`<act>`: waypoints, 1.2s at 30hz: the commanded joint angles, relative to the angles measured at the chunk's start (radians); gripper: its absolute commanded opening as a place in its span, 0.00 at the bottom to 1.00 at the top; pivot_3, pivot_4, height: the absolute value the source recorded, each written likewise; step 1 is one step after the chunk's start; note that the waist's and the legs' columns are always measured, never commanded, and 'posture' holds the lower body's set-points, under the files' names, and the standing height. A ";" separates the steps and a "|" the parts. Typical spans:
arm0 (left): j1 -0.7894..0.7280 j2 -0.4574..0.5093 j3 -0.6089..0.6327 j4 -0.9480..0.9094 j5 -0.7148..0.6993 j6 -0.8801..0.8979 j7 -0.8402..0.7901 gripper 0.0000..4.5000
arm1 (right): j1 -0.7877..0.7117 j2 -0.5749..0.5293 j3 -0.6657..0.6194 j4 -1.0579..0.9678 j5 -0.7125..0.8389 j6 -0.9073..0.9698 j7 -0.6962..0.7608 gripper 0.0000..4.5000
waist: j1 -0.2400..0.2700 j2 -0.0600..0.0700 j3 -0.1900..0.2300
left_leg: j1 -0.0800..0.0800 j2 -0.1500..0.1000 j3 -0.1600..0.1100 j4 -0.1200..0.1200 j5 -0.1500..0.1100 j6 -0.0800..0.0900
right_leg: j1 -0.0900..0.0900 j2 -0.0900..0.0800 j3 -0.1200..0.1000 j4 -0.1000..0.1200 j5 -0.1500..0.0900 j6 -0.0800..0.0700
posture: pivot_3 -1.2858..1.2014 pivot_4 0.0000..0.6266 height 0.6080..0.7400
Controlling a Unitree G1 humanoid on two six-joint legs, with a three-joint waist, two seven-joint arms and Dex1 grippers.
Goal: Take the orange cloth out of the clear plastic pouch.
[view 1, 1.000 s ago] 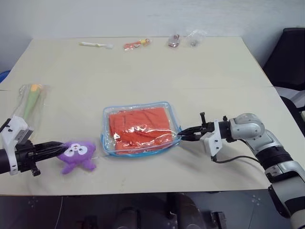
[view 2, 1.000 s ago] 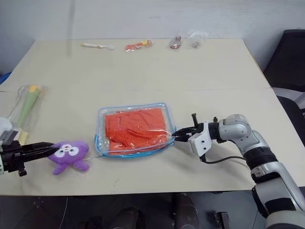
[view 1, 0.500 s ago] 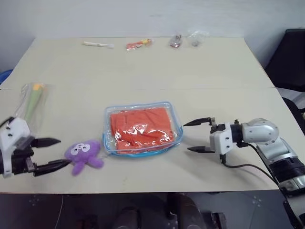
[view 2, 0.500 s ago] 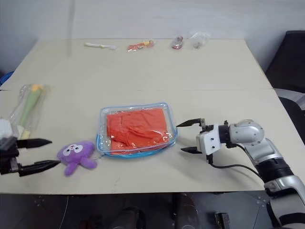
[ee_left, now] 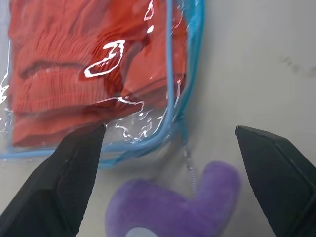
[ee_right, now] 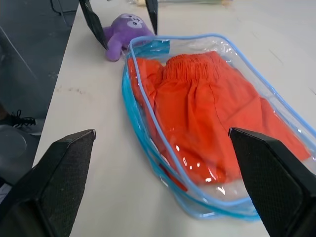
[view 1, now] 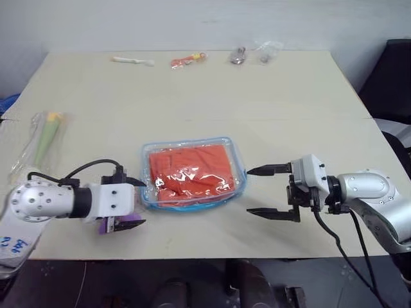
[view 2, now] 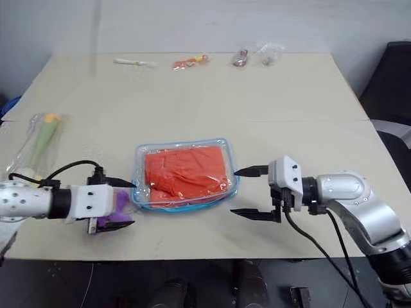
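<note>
Cloth (view 1: 191, 168), bright orange and folded, lay fully inside the clear plastic pouch (view 1: 235, 151) at the lower centre of the left eye frame, flat on the table (view 1: 192, 96). Folds and a gathered hem showed through the film, so the fabric would likely handle as soft, light and limp, bunching rather than sliding out as one piece. The pouch film looked thin, glossy and probably slippery; its light blue zipper trim (ee_left: 170, 89) ran round the edge and appeared the firmest place to pinch. Whether the zipper was open could not be told. A sound approach would pin one edge of the pouch by the trim and draw the cloth out by a fold near the opening.

The left gripper (view 1: 131, 203) sat just beside the pouch's left edge, fingers spread apart and holding nothing, with the purple plush toy (ee_left: 173, 210) between them in the left wrist view. A thin chain appeared to link the toy to the pouch corner. The right gripper (view 1: 263, 191) stood near the pouch's right edge, fingers wide apart and empty.

At the left of the frame lay a clear bag with a green brush (view 1: 43, 135); small packets (view 1: 185, 60) lay along the top edge, well apart.
</note>
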State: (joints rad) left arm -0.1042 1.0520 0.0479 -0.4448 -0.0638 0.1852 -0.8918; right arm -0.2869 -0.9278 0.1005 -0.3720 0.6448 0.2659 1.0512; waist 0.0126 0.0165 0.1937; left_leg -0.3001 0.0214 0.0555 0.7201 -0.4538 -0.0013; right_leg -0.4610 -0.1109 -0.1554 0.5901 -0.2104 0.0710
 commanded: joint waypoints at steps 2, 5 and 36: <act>0.001 -0.046 -0.043 0.027 0.144 -0.106 0.097 1.00 | 0.023 0.022 -0.044 -0.062 -0.011 0.020 -0.013 1.00 | 0.008 -0.002 -0.001 | 0.000 0.000 0.000 0.000 0.000 0.001 | 0.000 0.000 0.000 0.000 0.000 0.000 | 0.52 0.24 1.00; 0.024 -0.068 -0.023 0.038 0.150 -0.113 0.109 1.00 | 0.031 0.031 -0.055 -0.075 0.000 0.040 -0.011 0.87 | 0.010 -0.002 -0.001 | 0.000 0.000 0.001 0.000 -0.001 0.002 | 0.000 0.000 0.000 -0.001 0.000 0.000 | 0.52 0.24 1.00; 0.022 -0.095 0.039 0.072 0.088 -0.118 0.042 0.79 | 0.022 0.086 -0.065 -0.055 -0.113 0.029 0.033 0.56 | 0.010 -0.002 -0.001 | 0.001 0.000 0.002 0.001 -0.001 0.002 | 0.000 0.000 0.000 0.000 0.000 0.001 | 0.52 0.24 1.00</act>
State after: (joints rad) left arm -0.0723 0.9474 0.0479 -0.3782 0.0183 0.0848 -0.8615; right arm -0.2676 -0.8489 0.0695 -0.4146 0.5294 0.3102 1.0781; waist 0.0230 0.0146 0.1926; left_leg -0.2993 0.0211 0.0575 0.7210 -0.4548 0.0006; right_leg -0.4606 -0.1111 -0.1554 0.5901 -0.2099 0.0716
